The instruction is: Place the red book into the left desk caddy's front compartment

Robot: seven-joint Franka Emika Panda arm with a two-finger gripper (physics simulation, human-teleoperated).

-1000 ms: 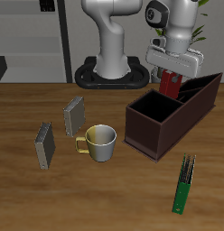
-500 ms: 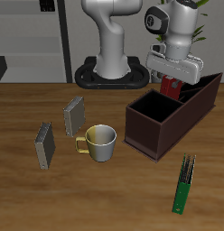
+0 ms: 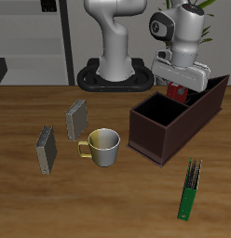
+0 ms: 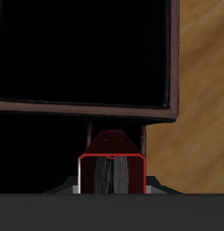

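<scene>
The red book [image 3: 180, 93] hangs upright in my gripper [image 3: 181, 87], which is shut on its upper part. It sits just above the narrower sections of the left desk caddy [image 3: 156, 139], a long dark brown-maroon box, with its lower end dipping behind the caddy's wall. The large square section, nearer the table's front edge, shows a dark hollow. In the wrist view the red book [image 4: 111, 170] shows end-on with grey page edges. Beyond it are the caddy's dividing wall [image 4: 87, 110] and black interior.
A cream mug [image 3: 104, 147] stands on the table beside the caddy. Two grey books [image 3: 76, 119] [image 3: 45, 151] stand upright on the side of the mug away from the caddy. A thin green book [image 3: 190, 189] stands near the table's front edge. The robot's base [image 3: 113, 78] is behind.
The gripper has shifted a little along the caddy away from the square section. The red book has sunk lower, so less of it shows above the wall.
</scene>
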